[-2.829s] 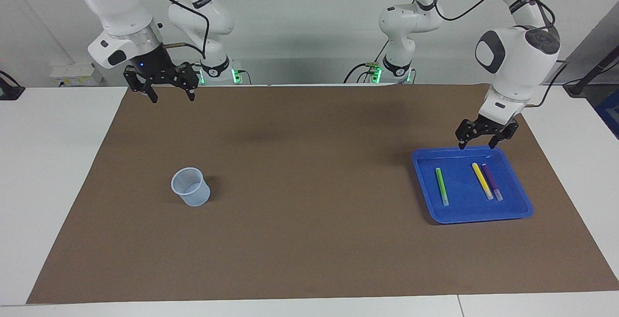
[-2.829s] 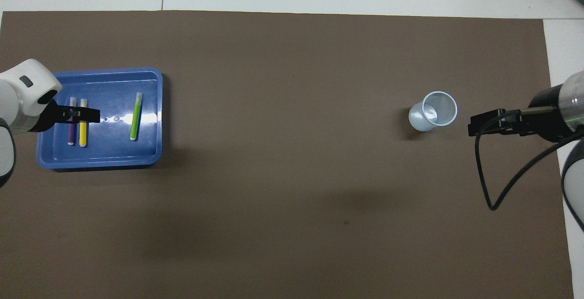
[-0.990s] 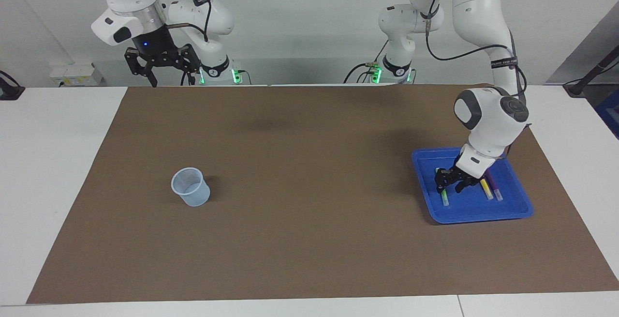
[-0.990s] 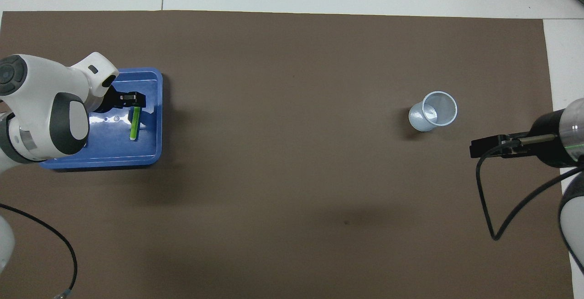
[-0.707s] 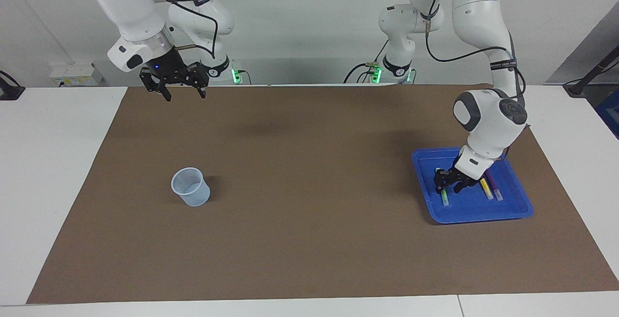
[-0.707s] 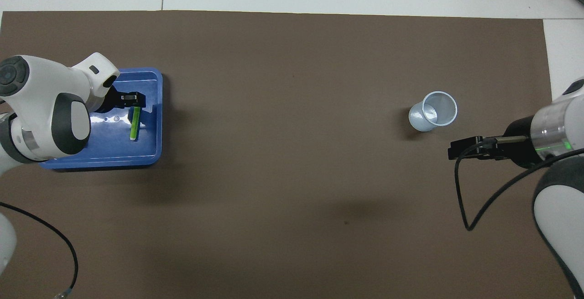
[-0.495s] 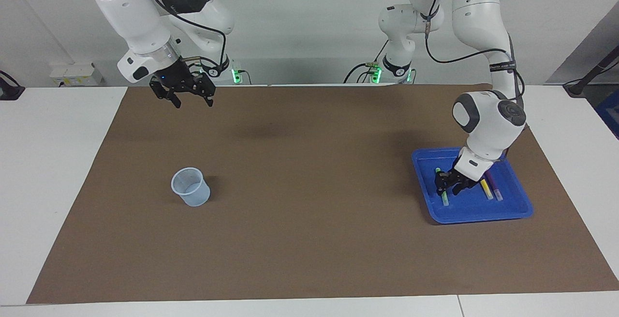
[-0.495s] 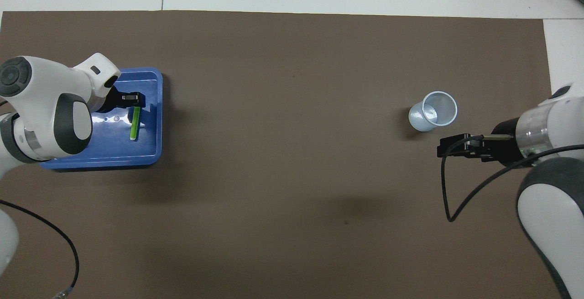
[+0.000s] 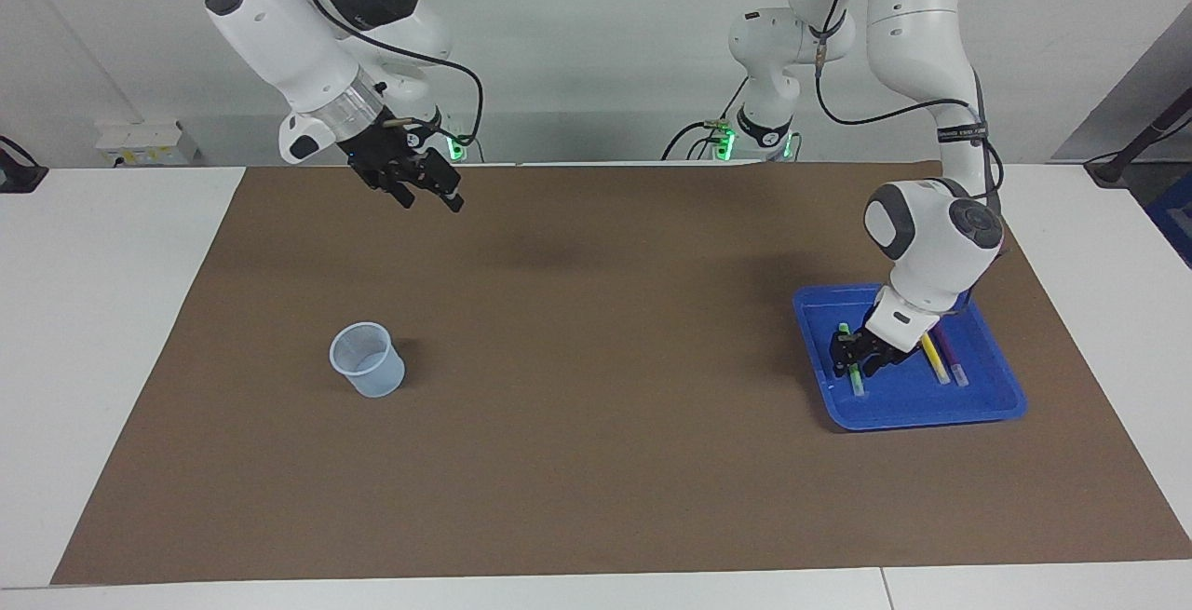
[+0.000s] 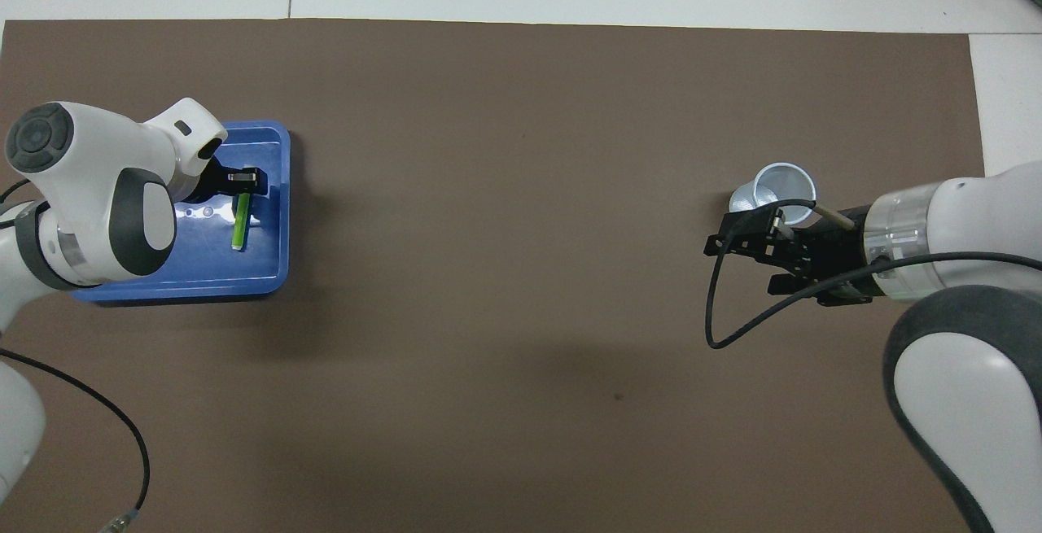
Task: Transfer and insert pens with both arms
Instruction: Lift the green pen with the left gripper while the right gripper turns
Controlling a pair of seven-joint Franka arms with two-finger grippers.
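Observation:
The green pen (image 9: pixel 857 386) lies in the blue tray (image 9: pixel 987 408) at the left arm's end of the table. The yellow pen (image 9: pixel 937 363) and the purple pen (image 9: pixel 954 363) lie beside it. My left gripper (image 9: pixel 855 364) is down in the tray and closing on the green pen, which still rests on the tray floor. In the overhead view the left gripper (image 10: pixel 244 181) covers the green pen's (image 10: pixel 239 230) farther end, and the left arm hides the other two pens. My right gripper (image 9: pixel 430 200) is open and empty, up in the air over the mat.
A translucent plastic cup (image 9: pixel 367 360) stands upright on the brown mat (image 9: pixel 596 461) toward the right arm's end. In the overhead view the raised right gripper (image 10: pixel 745 260) partly overlaps the cup (image 10: pixel 788 185). White table borders the mat.
My left gripper came down into the tray over the green pen and its fingers drew together. My right gripper swung toward the table's middle and turned.

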